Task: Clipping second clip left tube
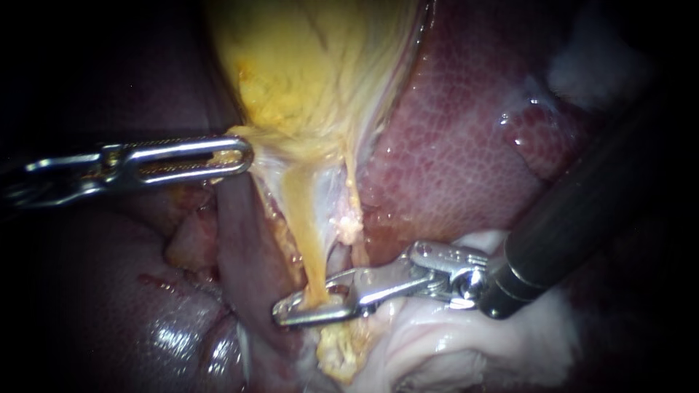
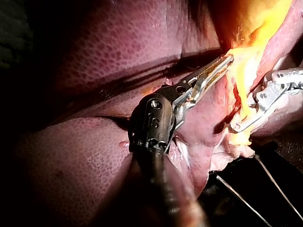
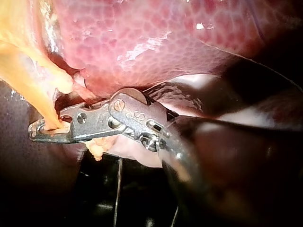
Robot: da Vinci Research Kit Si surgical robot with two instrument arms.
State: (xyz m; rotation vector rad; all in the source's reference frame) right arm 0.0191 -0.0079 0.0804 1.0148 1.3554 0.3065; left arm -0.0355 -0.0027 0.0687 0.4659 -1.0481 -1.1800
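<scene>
Now I am seating the second clip, I judge: at 6 o'clock the slim steel jaws of my right instrument (image 1: 317,301) are pinching the taut yellow left tube (image 1: 312,247). At 9 o'clock my left instrument (image 1: 218,161) is gripping the yellow gallbladder (image 1: 306,65). Next calls for opening without tugging. The endoscope view and the right wrist view are showing the tube passing between those jaws.

1. Only a dark strip of the worktop (image 2: 270,208) shows in the left wrist view, just past the liver's (image 2: 71,156) edge; the right wrist view shows another dark patch of it (image 3: 142,198).
2. The liver lies over it, and a pale fringe of tissue (image 2: 232,151) overhangs it; the contact line is lost in shadow.
3. Thin pale strands (image 2: 278,187) run straight across the dark surface in both wrist views (image 3: 117,189); their material cannot be told.
</scene>
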